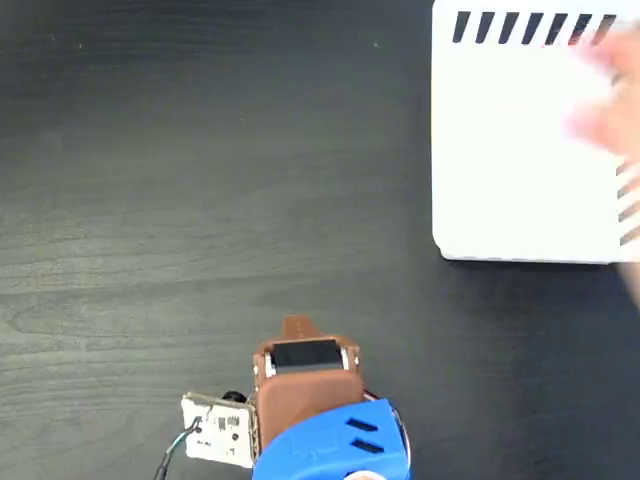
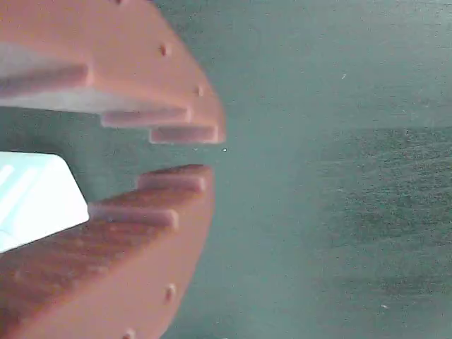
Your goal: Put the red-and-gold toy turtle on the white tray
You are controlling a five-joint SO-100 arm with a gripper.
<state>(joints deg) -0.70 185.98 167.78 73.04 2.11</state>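
The white tray [image 1: 520, 150] lies at the top right of the fixed view, with short black stripes along its top edge and its right edge. The red-and-gold toy turtle shows in neither view. My brown gripper [image 1: 295, 327] sits folded back at the bottom centre, far from the tray and pointing up the picture. In the wrist view the gripper [image 2: 208, 154] has its ridged fingers [image 2: 176, 131] drawn together to a narrow slit. Nothing is held between them.
A person's blurred hand [image 1: 612, 95] hovers over the tray's right side. The arm's blue base [image 1: 335, 450] and a small white board with wires [image 1: 218, 430] are at the bottom edge. A white corner [image 2: 35, 201] shows behind the fingers. Dark wooden table [image 1: 200, 200] fills the rest.
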